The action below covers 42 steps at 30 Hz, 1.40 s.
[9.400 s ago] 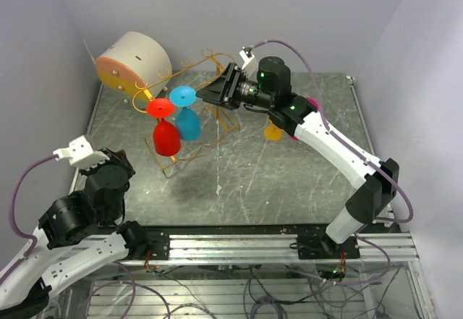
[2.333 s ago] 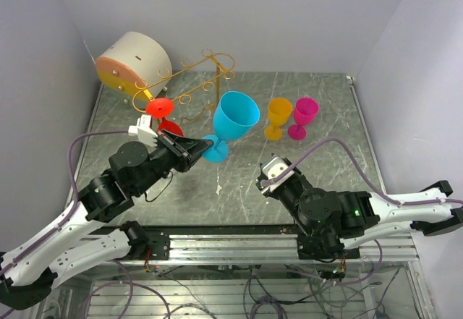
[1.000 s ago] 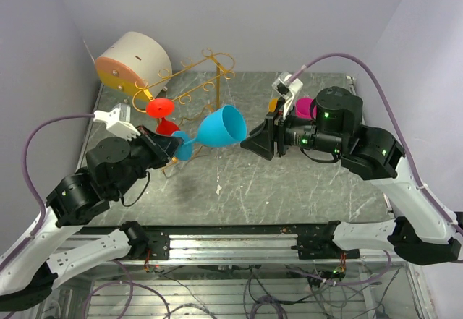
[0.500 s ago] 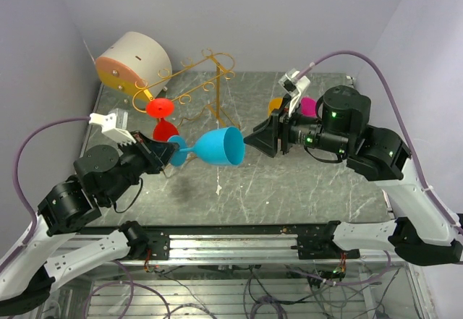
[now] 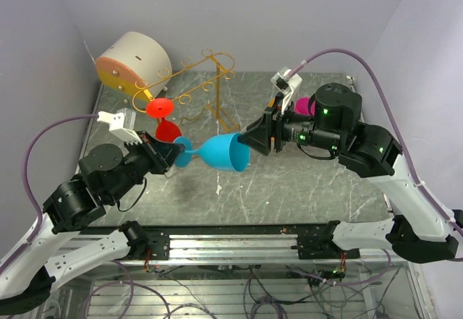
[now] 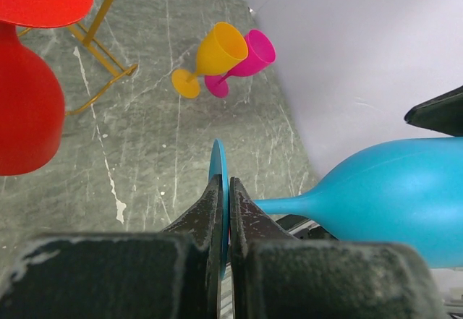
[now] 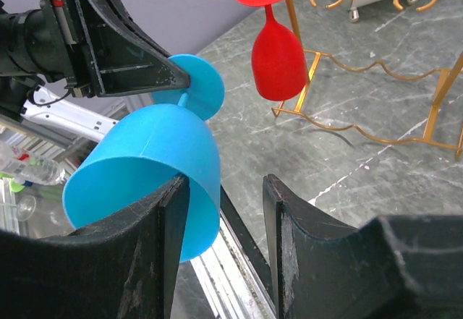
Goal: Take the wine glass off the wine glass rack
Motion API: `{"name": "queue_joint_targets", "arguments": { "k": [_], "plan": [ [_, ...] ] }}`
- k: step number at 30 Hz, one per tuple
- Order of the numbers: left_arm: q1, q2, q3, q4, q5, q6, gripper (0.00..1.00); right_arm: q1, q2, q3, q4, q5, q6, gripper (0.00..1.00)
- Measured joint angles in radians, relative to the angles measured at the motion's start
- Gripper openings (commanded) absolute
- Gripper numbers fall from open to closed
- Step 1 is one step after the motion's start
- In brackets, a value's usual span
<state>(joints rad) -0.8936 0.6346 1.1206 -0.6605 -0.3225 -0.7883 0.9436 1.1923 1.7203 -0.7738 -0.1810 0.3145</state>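
Observation:
The blue wine glass hangs on its side in the air, off the gold wire wine glass rack, bowl mouth toward the right. My left gripper is shut on its flat foot, with the stem and bowl running off to the right. My right gripper is open at the bowl's rim. One finger lies across the mouth, and the near wall edge sits in the gap. A red wine glass still hangs upside down from the rack.
An orange glass and a pink glass stand together on the grey table at the back right. A cream drum with an orange face sits at the back left, behind the rack. The rack's leg stands beside the red glass.
The left gripper has tipped the blue glass flatter. The right gripper has moved until its fingers reach the bowl's rim.

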Motion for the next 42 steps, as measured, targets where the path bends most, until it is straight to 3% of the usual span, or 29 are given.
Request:
{"name": "queue_joint_targets", "arguments": {
  "k": [3,4,6,7,12,16,19,30,37,42],
  "plan": [
    [0.000,0.010,0.000,0.010,0.010,0.000,0.07,0.000,0.002,-0.018,0.006,-0.004,0.000,0.41],
    [0.000,0.014,0.000,0.013,0.012,0.000,0.07,0.000,0.002,-0.024,0.006,-0.005,0.000,0.34],
    [0.000,0.020,0.000,0.021,0.017,0.000,0.07,0.000,0.003,-0.032,0.006,-0.008,-0.002,0.02],
    [0.000,0.024,0.000,0.024,0.018,0.000,0.10,0.000,0.005,-0.035,0.006,-0.008,-0.004,0.00],
    [0.001,0.049,0.000,0.024,0.005,0.010,0.36,0.000,0.024,-0.034,-0.003,0.041,-0.015,0.00],
    [0.001,0.077,0.003,0.010,-0.023,0.014,0.43,-0.021,0.089,0.035,-0.047,0.150,-0.027,0.00],
    [0.000,0.083,0.004,-0.018,-0.062,0.014,0.45,-0.129,0.159,0.095,-0.062,0.195,-0.038,0.00],
    [0.000,0.037,0.014,-0.079,-0.166,0.063,0.42,-0.804,0.436,0.268,-0.079,0.150,-0.001,0.00],
    [0.000,-0.060,-0.027,-0.085,-0.227,0.136,0.41,-0.944,0.525,0.385,-0.106,0.273,0.011,0.00],
    [0.000,-0.128,-0.104,-0.085,-0.296,0.176,0.41,-1.054,0.537,0.244,-0.094,0.292,0.028,0.00]
  ]
}}
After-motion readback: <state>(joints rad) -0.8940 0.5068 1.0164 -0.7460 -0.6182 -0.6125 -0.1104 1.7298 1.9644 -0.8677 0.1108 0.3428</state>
